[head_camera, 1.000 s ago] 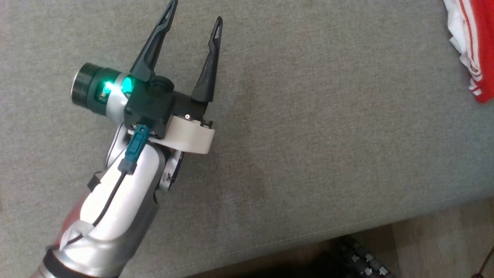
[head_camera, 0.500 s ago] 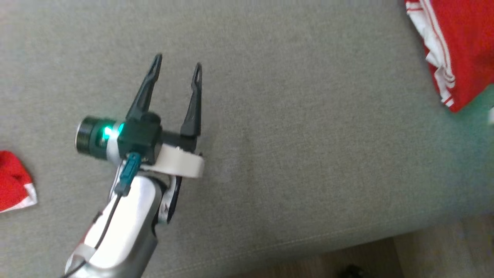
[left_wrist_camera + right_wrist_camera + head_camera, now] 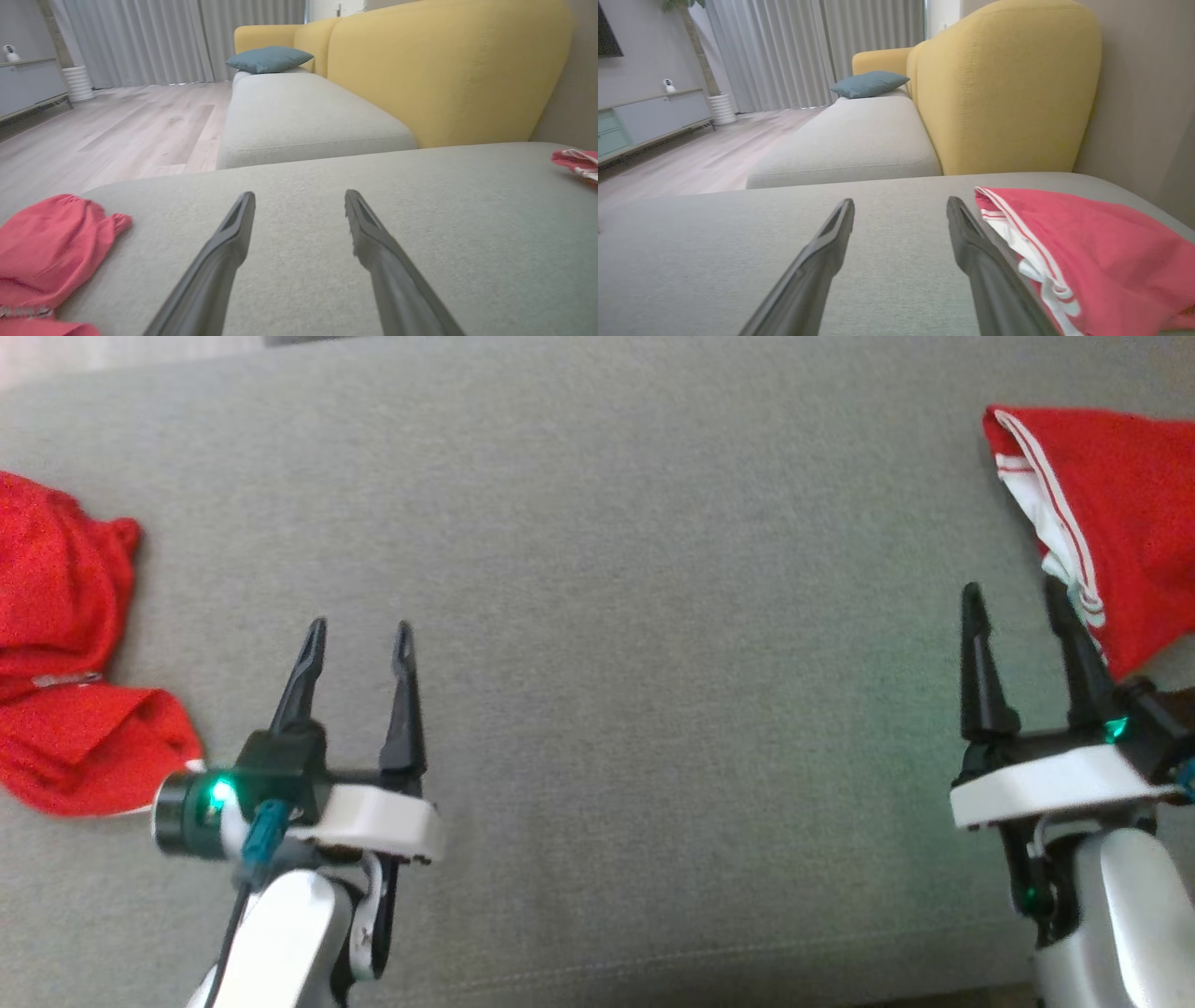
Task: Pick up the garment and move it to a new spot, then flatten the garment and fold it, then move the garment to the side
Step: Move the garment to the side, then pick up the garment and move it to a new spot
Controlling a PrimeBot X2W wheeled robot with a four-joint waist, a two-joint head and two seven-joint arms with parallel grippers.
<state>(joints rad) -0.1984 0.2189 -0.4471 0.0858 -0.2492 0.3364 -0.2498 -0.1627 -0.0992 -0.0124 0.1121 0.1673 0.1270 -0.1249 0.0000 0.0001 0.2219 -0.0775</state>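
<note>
Camera shifted; left gripper (image 3: 360, 623), right gripper (image 3: 1012, 584) agape; striped garment (image 3: 1111, 495) beside latter.

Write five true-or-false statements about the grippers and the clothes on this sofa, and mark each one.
1. The left gripper is open and empty. True.
2. The right gripper is shut on the striped garment. False: it is open, and the garment lies beside its fingers.
3. A crumpled red garment lies to the left of the left gripper. True.
4. The striped garment has blue stripes. False: they are white.
5. The sofa back is yellow. True.
</note>
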